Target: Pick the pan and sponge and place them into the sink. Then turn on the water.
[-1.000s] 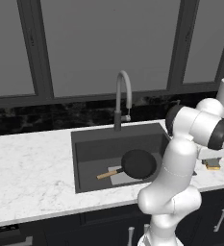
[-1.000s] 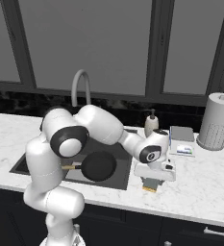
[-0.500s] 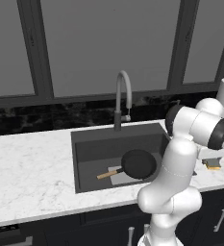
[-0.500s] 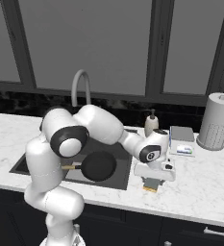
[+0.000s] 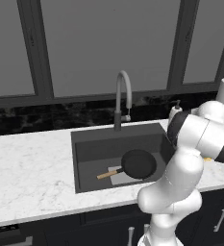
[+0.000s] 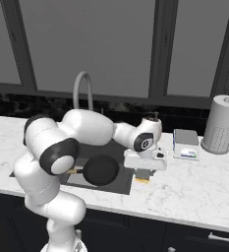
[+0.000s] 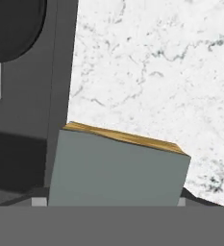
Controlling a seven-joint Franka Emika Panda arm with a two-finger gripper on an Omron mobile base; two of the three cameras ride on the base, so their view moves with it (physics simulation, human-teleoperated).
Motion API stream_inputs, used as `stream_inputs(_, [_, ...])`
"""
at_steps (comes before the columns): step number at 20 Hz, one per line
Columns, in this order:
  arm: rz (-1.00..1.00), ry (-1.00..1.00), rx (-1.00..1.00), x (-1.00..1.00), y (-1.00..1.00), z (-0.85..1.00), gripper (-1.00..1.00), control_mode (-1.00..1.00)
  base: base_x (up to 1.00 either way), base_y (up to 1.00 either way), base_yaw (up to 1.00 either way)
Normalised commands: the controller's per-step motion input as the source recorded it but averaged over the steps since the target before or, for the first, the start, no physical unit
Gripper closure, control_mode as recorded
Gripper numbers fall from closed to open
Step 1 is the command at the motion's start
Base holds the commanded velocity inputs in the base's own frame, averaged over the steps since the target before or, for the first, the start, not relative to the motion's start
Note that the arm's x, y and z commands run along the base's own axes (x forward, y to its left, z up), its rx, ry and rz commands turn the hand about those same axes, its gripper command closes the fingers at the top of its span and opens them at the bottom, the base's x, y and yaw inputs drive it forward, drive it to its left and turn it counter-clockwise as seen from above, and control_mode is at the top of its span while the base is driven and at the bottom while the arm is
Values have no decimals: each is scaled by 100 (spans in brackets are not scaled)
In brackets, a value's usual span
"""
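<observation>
Black pan (image 5: 138, 163) already lies in the sink (image 5: 84, 144); your fingers (image 6: 143, 173), spread wide, hold the sponge (image 7: 118, 168) above the counter (image 6: 194, 187). Sponge and water remain.

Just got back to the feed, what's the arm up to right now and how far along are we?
The pan already lies in the sink, handle toward the left. The gripper is holding the sponge above the marble counter just right of the basin, jaws wide on either side of it. They grip it now; the sponge is in the air near the sink's edge. No water runs from the faucet, so the sponge and the tap are left.
</observation>
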Motion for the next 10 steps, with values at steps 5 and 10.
stream_inputs(5, [11, 0, 0, 25, 100, 20, 100, -100, 0, 0, 0])
stream_inputs(10, [11, 0, 2, 24, 100, 0, 100, -100, 0, 0, 0])
